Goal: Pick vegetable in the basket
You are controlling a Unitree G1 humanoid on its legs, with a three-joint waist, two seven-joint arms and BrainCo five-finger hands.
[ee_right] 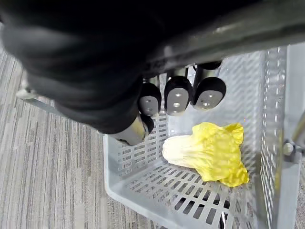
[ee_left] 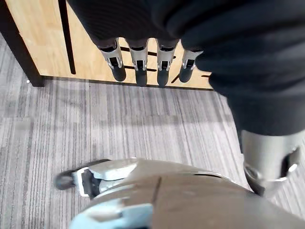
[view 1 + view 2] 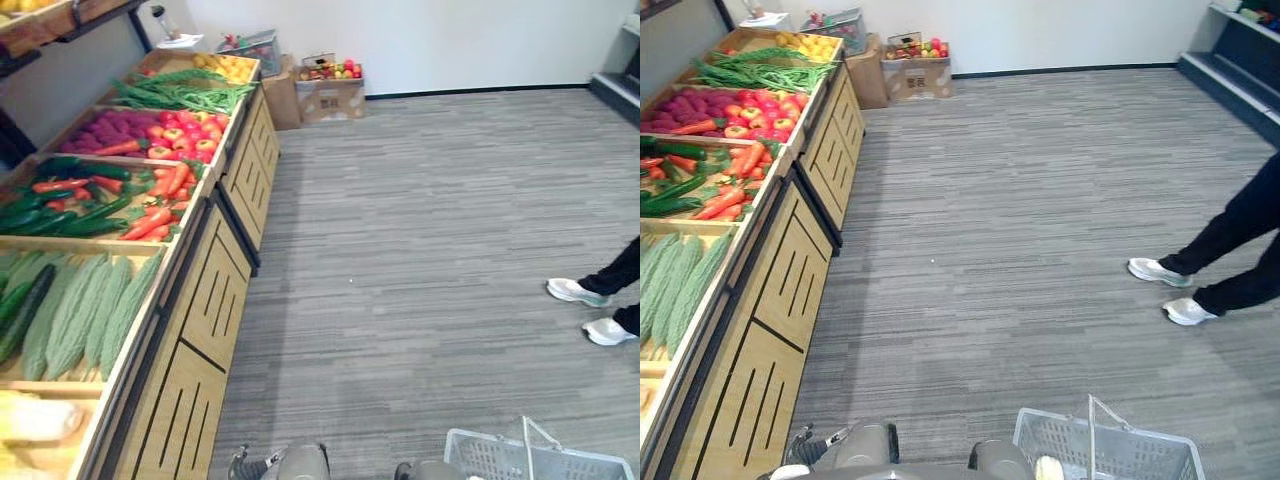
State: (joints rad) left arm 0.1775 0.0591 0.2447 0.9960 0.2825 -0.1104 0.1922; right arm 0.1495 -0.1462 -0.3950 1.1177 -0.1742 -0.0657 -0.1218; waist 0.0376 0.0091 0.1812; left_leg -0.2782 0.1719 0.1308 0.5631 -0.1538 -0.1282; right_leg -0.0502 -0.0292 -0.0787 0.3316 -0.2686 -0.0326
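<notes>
The right robot hand [image 1: 176, 95] is curling its fingers round the grey metal handle [image 1: 238, 31] of the light grey slotted plastic basket [image 1: 143, 183], carrying it at the robot's right side. A yellow-white leafy cabbage [image 1: 209, 152] is lying on the basket floor. The left robot hand [image 2: 141, 64] is hanging with fingers straight and apart, holding nothing, beside the wooden produce stand [image 3: 215, 300]. The pale green bumpy bitter gourds [image 3: 90, 310] are lying in a near bin, long axes parallel to the stand's aisle edge. Judgement: the left hand is nearer, and the reach goes up over that edge.
</notes>
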